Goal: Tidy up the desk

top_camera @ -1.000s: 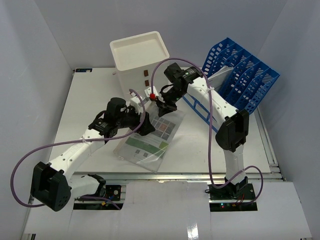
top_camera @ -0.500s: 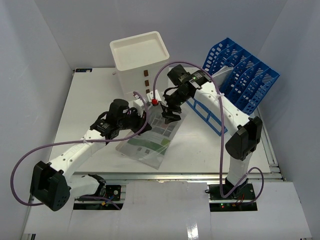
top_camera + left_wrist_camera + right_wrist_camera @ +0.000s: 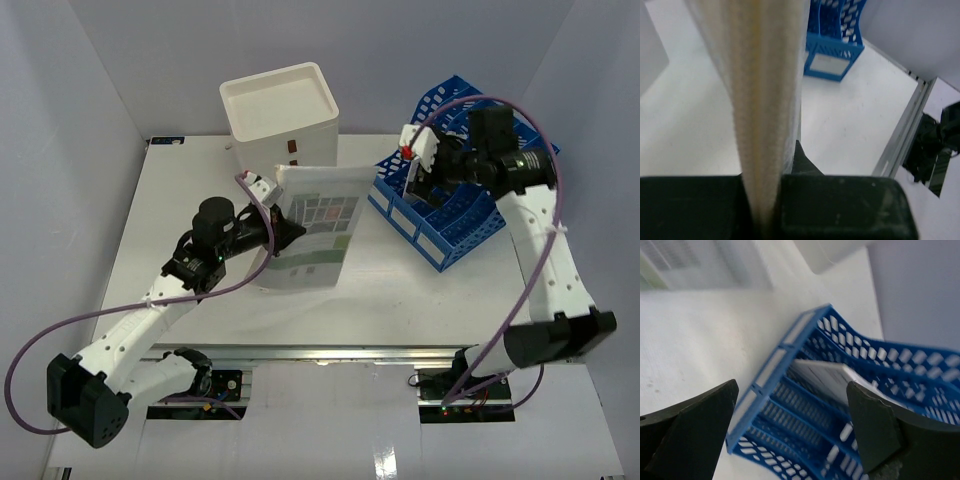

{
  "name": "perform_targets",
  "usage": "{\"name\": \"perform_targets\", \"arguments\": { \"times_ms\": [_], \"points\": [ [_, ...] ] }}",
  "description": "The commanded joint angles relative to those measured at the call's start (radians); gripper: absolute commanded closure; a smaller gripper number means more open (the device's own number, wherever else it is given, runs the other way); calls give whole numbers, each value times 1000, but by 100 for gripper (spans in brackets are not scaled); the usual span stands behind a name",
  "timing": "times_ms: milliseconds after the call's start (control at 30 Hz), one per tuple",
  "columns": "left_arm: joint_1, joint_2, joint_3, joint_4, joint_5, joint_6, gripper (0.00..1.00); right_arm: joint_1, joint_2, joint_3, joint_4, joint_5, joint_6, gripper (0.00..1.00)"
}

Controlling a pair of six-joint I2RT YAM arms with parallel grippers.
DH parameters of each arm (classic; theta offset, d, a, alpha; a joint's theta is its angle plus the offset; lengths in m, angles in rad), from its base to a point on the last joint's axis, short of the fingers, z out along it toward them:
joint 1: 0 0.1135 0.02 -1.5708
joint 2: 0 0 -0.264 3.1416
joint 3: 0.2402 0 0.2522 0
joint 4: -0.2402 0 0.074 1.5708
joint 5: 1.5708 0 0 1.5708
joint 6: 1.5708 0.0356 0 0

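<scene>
- The white table (image 3: 170, 200) fills the floor of a booth, with pale grey walls (image 3: 60, 120) rising on its left, far and right sides.
- A white drawer box (image 3: 280, 110) stands at the table's far edge. Dark pulls show on its front.
- A metal rail (image 3: 380, 350) runs along the table's near edge, well in front of the drawer box.
- Just right of the drawer box, a blue file rack (image 3: 455, 215) sits on the table. It is turned at an angle, and a white sheet (image 3: 825, 377) stands in one slot.
- The left tool (image 3: 288, 232) is clenched on the edge of a clear-sleeved document (image 3: 315, 225). It holds the document upright, just in front of the drawer box.
- The left wrist view shows the sleeve edge-on, pinched between the fingers.
- The right tool (image 3: 792, 400) hangs over the file rack, right of the drawer box. Its fingers are spread wide and grasp nothing.
</scene>
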Motion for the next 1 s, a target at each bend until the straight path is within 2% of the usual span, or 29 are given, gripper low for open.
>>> {"name": "perform_targets", "arguments": {
  "times_ms": [0,67,267,367,500,600,800,967],
  "points": [
    [0,141,223,294,16,18,100,-74,-268,-271,234,6,113,10],
    [0,216,287,358,37,19,100,-110,-340,-389,309,-4,147,10],
    [0,434,504,527,68,25,100,-211,-489,-577,312,-200,140,10],
    [-1,558,597,652,71,18,100,-238,-566,-715,313,-313,94,9],
    [-3,715,718,776,55,12,100,-256,-627,-811,313,-395,68,7],
    [-6,808,780,871,35,21,100,-259,-656,-864,313,-411,55,7],
    [-6,1034,989,916,29,70,100,-293,-704,-932,310,-390,78,7],
    [-12,1175,1135,936,47,29,100,-301,-755,-994,312,-371,81,7]
  ]
}}
